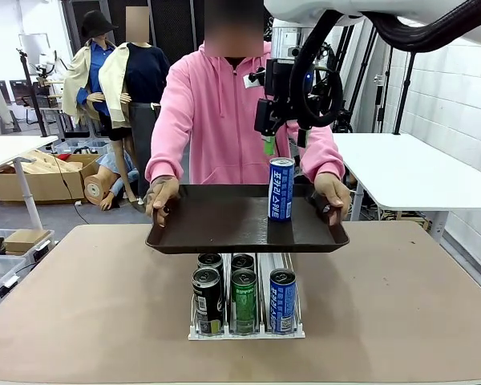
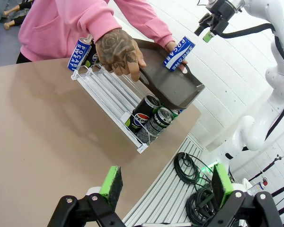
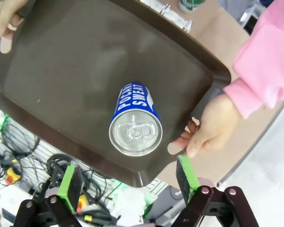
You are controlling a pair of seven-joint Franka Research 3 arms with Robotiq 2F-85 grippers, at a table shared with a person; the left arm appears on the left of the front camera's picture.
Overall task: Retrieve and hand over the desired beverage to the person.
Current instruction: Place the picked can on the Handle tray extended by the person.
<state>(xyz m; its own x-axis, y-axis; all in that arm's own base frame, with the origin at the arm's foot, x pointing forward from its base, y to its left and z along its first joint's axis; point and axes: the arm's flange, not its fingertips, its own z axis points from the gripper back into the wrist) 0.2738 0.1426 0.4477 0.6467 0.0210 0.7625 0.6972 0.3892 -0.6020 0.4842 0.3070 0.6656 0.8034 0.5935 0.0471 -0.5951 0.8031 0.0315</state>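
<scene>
1. Hovering straight above the blue can (image 3: pixel 135 124), my right pincer (image 3: pixel 128 182) is spread wide, with a green pad out to each side of the can, touching nothing and holding nothing.
2. My left pincer (image 2: pixel 166 184) is also spread and empty, raised up by the side edge of the table (image 1: pixel 80 305), well apart from the action.
3. The blue can stands upright on the right part of a dark tray (image 1: pixel 216 224). The person (image 1: pixel 224 120), in a pink hooded top at the far side, holds the tray level with one hand (image 1: pixel 162 196) at its left end and the other hand (image 1: pixel 333 192) at its right end, near the can.
4. The tray is held above a clear rack (image 1: pixel 248 330) on the table, where black, green and blue cans stand in rows.
5. Handling, as I judge it: the pull tab looks unopened, so the can is probably full and fairly heavy for its slim shape.
6. Its printed metal wall looks smooth and likely slippery, and thin enough to dent under a hard squeeze.
7. Tall and narrow, it could tip easily on a hand-held tray.
8. The best hold would be from above, pads on opposite sides of the round body, about midway down, below the top rim, pressing firmly but not crushing.
</scene>
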